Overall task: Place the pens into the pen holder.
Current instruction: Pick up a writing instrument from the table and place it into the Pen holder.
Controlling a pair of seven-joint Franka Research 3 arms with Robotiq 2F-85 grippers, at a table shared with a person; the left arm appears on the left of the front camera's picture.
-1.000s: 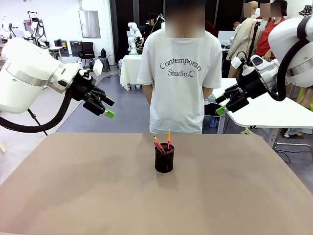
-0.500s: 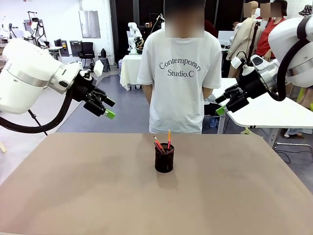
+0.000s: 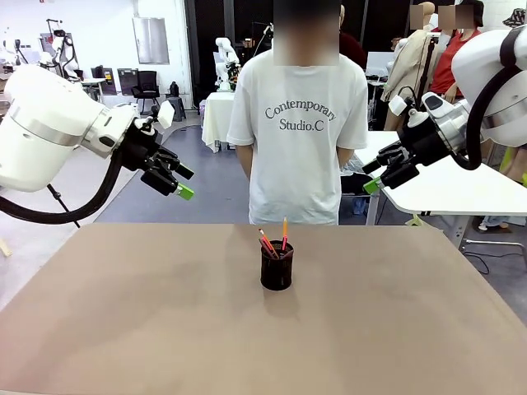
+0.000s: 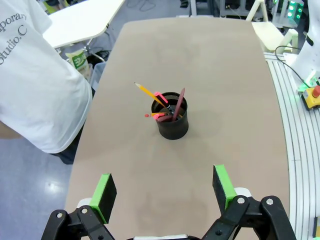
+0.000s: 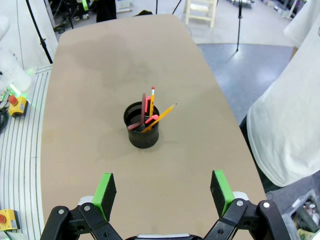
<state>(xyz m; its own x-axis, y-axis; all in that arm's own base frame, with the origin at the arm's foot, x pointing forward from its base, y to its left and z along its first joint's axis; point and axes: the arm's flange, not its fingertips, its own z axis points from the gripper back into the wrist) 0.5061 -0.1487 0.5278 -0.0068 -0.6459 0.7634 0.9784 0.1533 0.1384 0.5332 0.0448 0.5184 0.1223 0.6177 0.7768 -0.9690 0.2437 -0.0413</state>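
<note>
Pen holder (image 3: 277,271), black mesh cup, stands upright near the middle of the tan counter (image 3: 123,321), toward the far edge where a person in a white T-shirt (image 3: 298,123) stands w/ arms behind the back. All the pens I can see are already in the cup: yellow-orange pencil (image 3: 284,232) leaning out w/ tip up, pinkish-red pens (image 3: 267,243) beside it; in the left wrist view the pencil (image 4: 146,91) slants out over the rim and a darker red pen (image 4: 178,102) leans the other way; right wrist view shows the same bunch (image 5: 150,112) inside the holder (image 5: 142,132). No loose pens on the counter as far as the views reach, so task looks done, or v. close; nothing obvious left to pick up. Left gripper (image 3: 183,183) hangs high over the counter's left side, fingers spread fully, green pads (image 4: 104,190) well apart, holding nothing. Right gripper (image 3: 376,175) likewise up and off to the right, fully spread, empty; pads (image 5: 106,189) wide apart in its own view. Both well apart from the holder. Prob. just a parked pose; can't tell if more pens are coming from the person.
</note>
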